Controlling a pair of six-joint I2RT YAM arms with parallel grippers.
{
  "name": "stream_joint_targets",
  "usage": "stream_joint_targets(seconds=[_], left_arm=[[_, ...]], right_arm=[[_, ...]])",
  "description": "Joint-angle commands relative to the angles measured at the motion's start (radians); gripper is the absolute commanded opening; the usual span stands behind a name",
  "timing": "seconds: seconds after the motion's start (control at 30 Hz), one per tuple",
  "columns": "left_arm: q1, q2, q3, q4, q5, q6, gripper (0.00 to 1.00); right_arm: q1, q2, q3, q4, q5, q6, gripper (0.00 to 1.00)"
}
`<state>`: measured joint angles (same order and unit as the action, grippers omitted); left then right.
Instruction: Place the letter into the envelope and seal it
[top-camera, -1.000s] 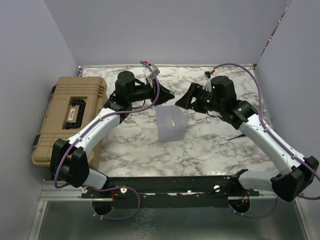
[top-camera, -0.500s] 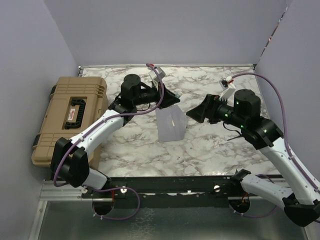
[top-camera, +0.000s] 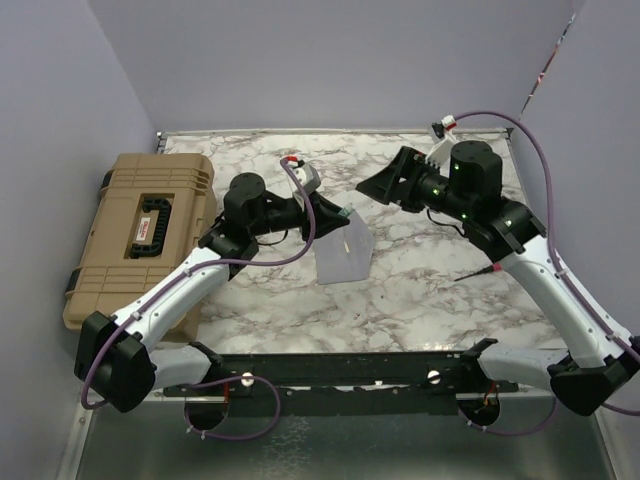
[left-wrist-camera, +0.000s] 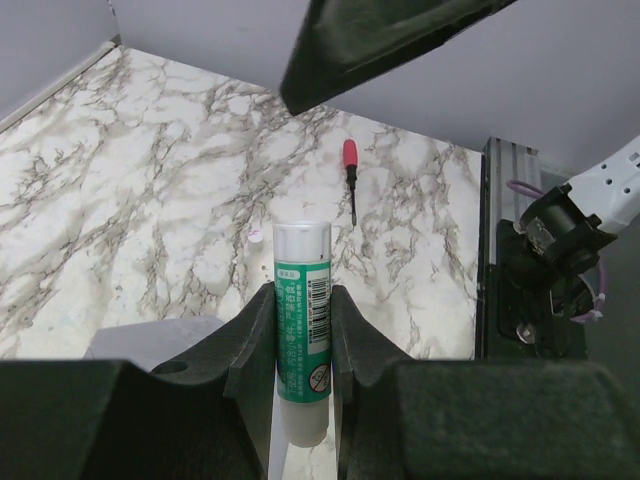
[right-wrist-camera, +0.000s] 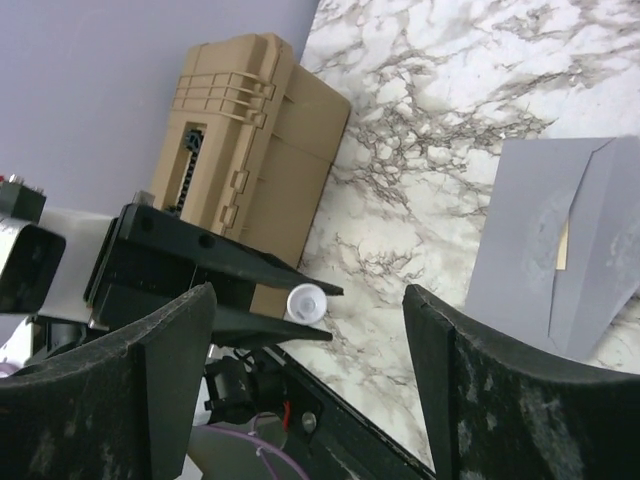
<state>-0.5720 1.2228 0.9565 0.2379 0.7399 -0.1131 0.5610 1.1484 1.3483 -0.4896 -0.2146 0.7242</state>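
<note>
The grey envelope (top-camera: 340, 256) lies flat at the table's middle with its flap open. A thin peach strip of the letter (right-wrist-camera: 563, 246) shows inside its opening; the remainder is hidden. My left gripper (top-camera: 337, 214) hovers over the envelope's far edge, shut on a green-labelled glue stick (left-wrist-camera: 302, 320). In the right wrist view the stick's white end (right-wrist-camera: 306, 302) points at the camera. My right gripper (top-camera: 385, 180) hangs in the air to the right of and beyond the envelope, open and holding nothing, facing the left gripper.
A big tan hard case (top-camera: 140, 235) sits along the left wall. A red-handled screwdriver (top-camera: 478, 272) lies on the marble at the right, under the right arm. Grey walls close in the back and both sides.
The left gripper has come nearer over the envelope, still holding the glue stick. The right arm swung out to the right and then back up toward the far side.
</note>
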Motion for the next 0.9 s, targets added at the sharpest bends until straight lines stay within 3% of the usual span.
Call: stream_joint_targets(seconds=[0.0, 0.3, 0.63, 0.87], left_arm=[[-0.011, -0.018, -0.02, 0.0, 0.019, 0.039, 0.0], [-0.015, -0.017, -0.009, 0.01, 0.001, 0.061, 0.0], [-0.015, -0.02, -0.001, 0.049, 0.033, 0.064, 0.0], [-0.017, -0.013, 0.004, 0.073, 0.052, 0.069, 0.0]], right_arm=[[-0.004, 0.067, 0.011, 0.029, -0.065, 0.046, 0.77], [-0.003, 0.139, -0.02, 0.094, -0.243, 0.038, 0.67], [-0.001, 0.143, -0.018, 0.016, -0.212, -0.004, 0.5], [-0.001, 0.149, -0.018, 0.031, -0.295, -0.005, 0.39]])
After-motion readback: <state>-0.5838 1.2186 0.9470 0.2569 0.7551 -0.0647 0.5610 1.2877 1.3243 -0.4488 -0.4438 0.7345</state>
